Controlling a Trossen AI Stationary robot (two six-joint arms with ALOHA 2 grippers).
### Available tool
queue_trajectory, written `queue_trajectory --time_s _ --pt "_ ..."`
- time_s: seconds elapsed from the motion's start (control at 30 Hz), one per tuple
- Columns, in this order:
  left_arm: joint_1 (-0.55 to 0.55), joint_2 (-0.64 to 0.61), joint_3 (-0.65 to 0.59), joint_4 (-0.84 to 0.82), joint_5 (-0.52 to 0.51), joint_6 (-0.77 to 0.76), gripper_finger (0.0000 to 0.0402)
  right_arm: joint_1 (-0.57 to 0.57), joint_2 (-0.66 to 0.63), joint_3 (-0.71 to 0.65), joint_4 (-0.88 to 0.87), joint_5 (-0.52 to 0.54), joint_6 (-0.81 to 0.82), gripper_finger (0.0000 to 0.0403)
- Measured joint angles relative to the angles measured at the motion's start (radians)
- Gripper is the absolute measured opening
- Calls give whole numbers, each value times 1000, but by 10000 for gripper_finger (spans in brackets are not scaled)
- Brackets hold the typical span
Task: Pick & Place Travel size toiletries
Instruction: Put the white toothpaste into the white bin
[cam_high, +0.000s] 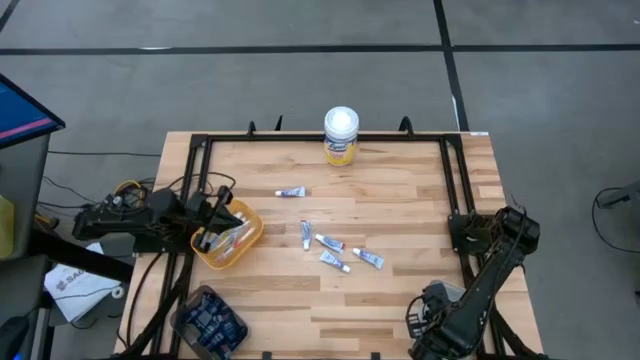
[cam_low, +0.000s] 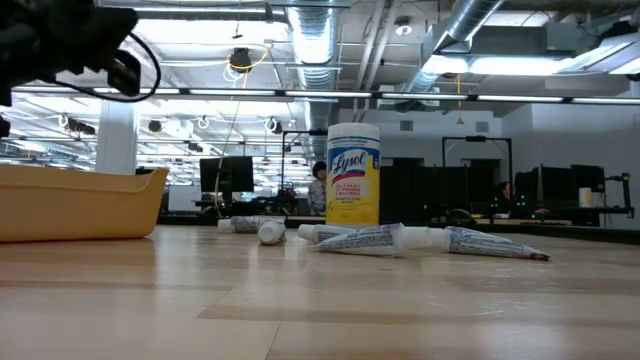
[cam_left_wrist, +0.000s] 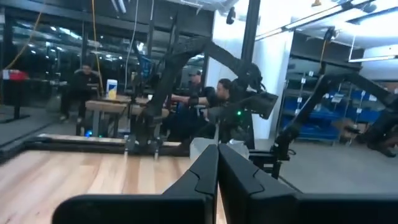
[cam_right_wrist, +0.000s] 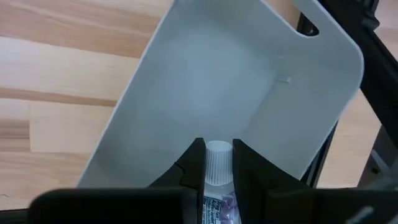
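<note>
Right fingers (cam_right_wrist: 217, 171) nearest lens, pinching white-capped tube (cam_right_wrist: 218, 163) above empty white bin (cam_right_wrist: 186, 81) at bench's (cam_high: 400, 290) near right corner. Left fingers (cam_left_wrist: 217, 177) pressed together, holding nothing, poised over yellow basket (cam_high: 250, 238) at left edge. We judge task partway: several toiletries already in basket, one tube about to drop. Left to move: four tubes (cam_high: 340, 250) clustered mid-bench, one tube (cam_high: 291, 192) apart, nearer yellow canister (cam_high: 341, 135) at far edge. Open wood surrounds cluster; black frame rails line sides.

Grey floor (cam_high: 300, 70) crossed by dark lines; ceiling ducts (cam_low: 480, 30) and strip lights (cam_low: 200, 92) overhead.
</note>
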Motion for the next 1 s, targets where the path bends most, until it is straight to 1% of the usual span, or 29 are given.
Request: queue_trajectory --time_s 0.1,0.2,0.5,0.6,0.7,0.73,0.8,0.9,1.0 --pt "-2 4 0 63 0 1 2 0 0 0 -4 1 0 47" --pt "-2 0 -1 59 0 1 2 3 0 -8 -18 17 0 53" --pt "-2 0 -1 69 -4 1 2 -1 0 -27 -11 17 -11 89" --pt "-2 0 -1 69 -4 1 2 -10 -4 -27 -10 17 -21 111" --pt "-2 0 -1 69 -4 1 2 -27 -13 -27 -10 22 -62 151" --pt "-2 0 -1 69 -4 1 2 -38 -20 -27 -10 34 -89 167" --pt "-2 0 -1 69 -4 1 2 -68 -48 -27 -6 98 -154 204" --pt "-2 0 -1 69 -4 1 2 -139 -103 -27 -7 251 -257 256" --pt "-2 0 -1 69 -4 1 2 -244 -154 -26 1 370 -449 288"
